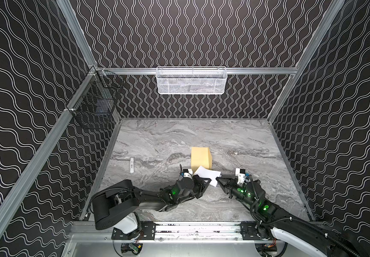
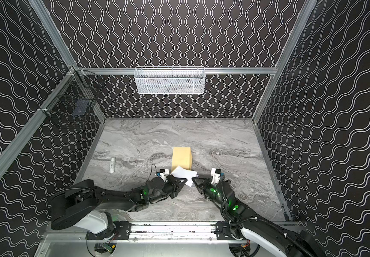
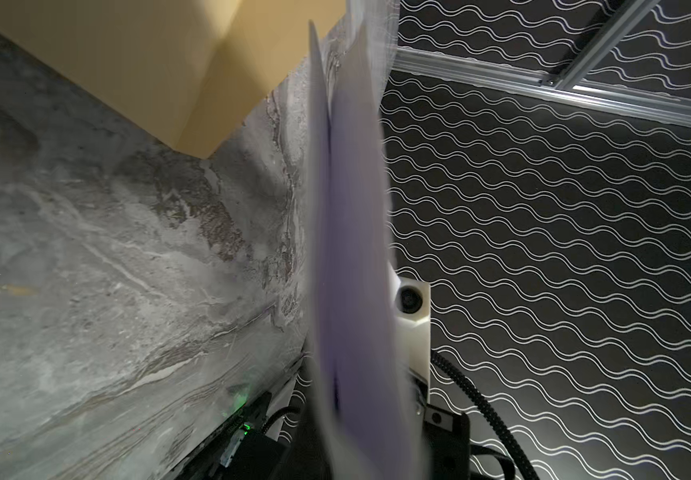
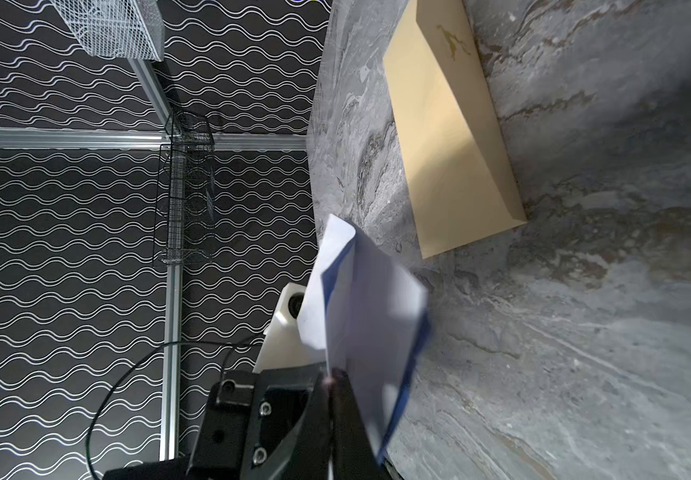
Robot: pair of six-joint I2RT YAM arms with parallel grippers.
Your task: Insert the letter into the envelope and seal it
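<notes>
Right wrist alone shows the mark [image 4: 454, 41] on the envelope [image 4: 447, 137].

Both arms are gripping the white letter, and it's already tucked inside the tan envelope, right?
Not quite. The left end effector and right end effector do grip the letter, but it is outside the envelope, which lies on the table beyond it. The right wrist view shows them apart.

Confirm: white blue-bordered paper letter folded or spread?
Folded. The white blue-bordered paper letter shows two overlapping layers, blue border peeking between them, in the right wrist view.
</notes>
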